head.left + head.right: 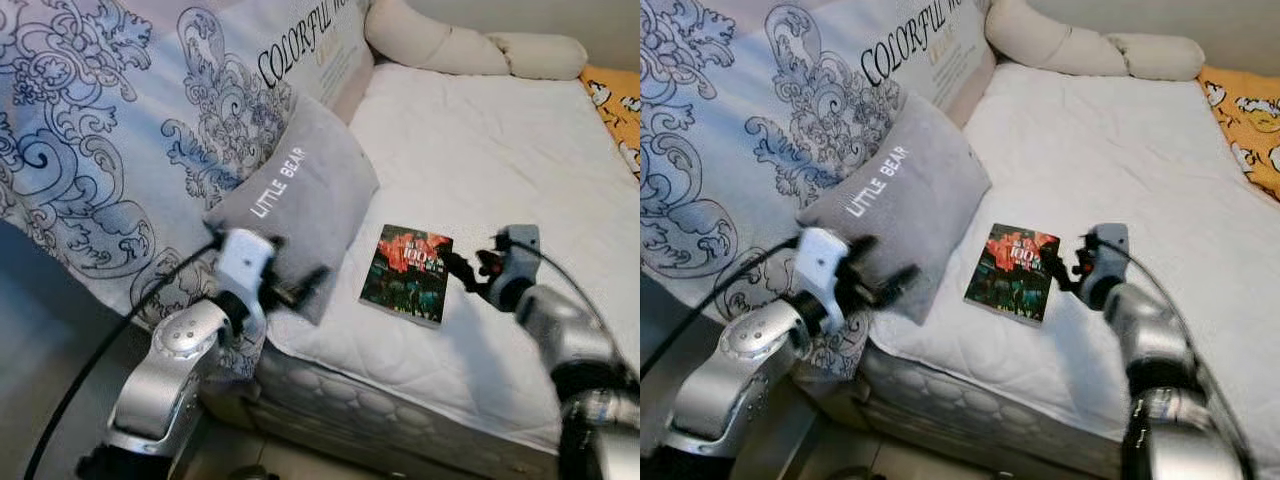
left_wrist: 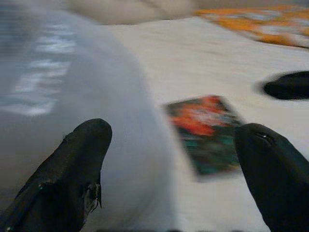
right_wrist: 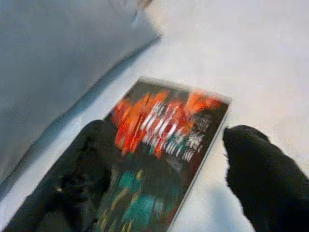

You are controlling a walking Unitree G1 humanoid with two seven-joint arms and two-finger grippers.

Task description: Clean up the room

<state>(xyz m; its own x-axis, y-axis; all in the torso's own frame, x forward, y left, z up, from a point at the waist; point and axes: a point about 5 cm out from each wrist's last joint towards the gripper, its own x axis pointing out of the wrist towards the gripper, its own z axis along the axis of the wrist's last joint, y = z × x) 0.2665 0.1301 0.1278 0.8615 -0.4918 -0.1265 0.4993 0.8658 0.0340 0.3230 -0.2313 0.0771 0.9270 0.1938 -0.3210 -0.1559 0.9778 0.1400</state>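
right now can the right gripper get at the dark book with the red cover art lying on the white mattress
Probably yes. The right gripper is open in the air short of the dark book, with bare white mattress around it; the grey pillow lies clear on the book's other side.

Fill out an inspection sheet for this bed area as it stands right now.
Surface: white quilted mattress, mostly bare.
Job's things: dark paperback book with a red cover picture lying flat near the mattress's front edge; grey "LITTLE BEAR" pillow leaning on the blue-patterned white duvet, apart from the book.
Clutter: orange printed cloth at the far right edge; beige bolster cushion at the head.
Grippers: left tool open, at the pillow's lower corner; right tool open, fingers in the air short of the book, not yet closed on it.
Cables: black cable running from the left wrist; another along the right arm.
Surroundings: floor beside the bed, nothing seen on it.
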